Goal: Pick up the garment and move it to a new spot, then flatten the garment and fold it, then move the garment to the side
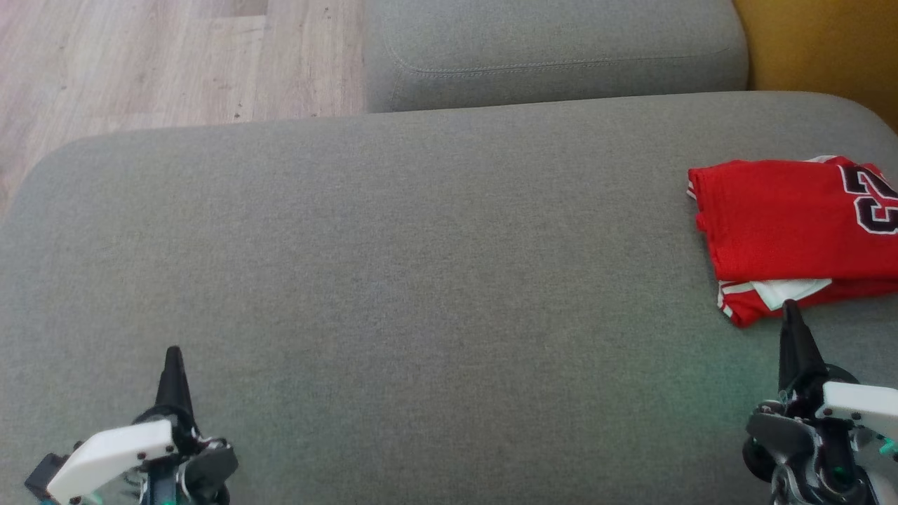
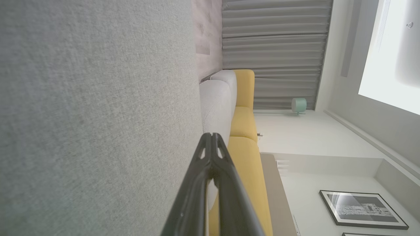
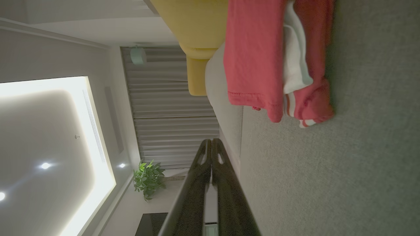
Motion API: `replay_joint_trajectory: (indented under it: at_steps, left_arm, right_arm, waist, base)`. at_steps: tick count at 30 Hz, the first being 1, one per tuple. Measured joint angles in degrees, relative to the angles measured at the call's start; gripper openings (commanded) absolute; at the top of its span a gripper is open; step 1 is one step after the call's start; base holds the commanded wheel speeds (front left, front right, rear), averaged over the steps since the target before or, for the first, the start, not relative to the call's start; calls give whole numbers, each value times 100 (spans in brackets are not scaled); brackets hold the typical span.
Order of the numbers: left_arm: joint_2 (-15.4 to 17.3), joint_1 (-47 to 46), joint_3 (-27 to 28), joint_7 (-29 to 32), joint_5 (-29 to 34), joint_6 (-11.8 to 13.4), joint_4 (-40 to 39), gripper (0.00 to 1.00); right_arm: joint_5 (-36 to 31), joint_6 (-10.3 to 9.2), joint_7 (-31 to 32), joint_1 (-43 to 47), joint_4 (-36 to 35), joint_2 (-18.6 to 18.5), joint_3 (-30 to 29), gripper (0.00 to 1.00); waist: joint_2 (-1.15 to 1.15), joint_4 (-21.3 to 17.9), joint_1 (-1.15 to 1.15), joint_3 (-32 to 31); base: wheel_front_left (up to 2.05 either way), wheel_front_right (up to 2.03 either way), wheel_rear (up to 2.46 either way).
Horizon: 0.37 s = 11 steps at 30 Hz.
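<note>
Two sets of fingers, both pressed fully together, nothing held. Left fingers (image 1: 172,372) at lower left of the head view, tips up, over bare grey cushion (image 1: 421,280). In the left wrist view the left fingers (image 2: 211,144) meet in a single point.

Right fingers (image 1: 791,330) at lower right, tip just short of the garment's near edge. The right wrist view shows the right fingers (image 3: 211,147) sealed tip to tip, with a strip of cushion between them and the cloth.

Garment (image 1: 779,217): red jersey, folded into a flat stack, lying on the cushion's right side. Long axis runs left to right in the head view and is cut off by the right edge. Hemmed short end faces left. Black numeral with white outline at the right end. White lining and red-white striped trim stick out at the near left corner (image 3: 297,65).

Beyond: second grey cushion (image 1: 554,49), yellow sofa (image 1: 821,42) far right, wooden floor (image 1: 140,63) far left.
</note>
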Motion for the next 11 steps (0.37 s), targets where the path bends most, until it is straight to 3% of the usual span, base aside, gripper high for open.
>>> replay_joint_trajectory:
  at_steps: [11]
  left_arm:
    - [-5, -34, 4, 0, 0, 0, -1, 0]
  right_arm:
    - [0, 0, 0, -1, -14, 0, -2, 0]
  waist:
    - [0, 0, 0, 0]
  base:
    - [0, 0, 0]
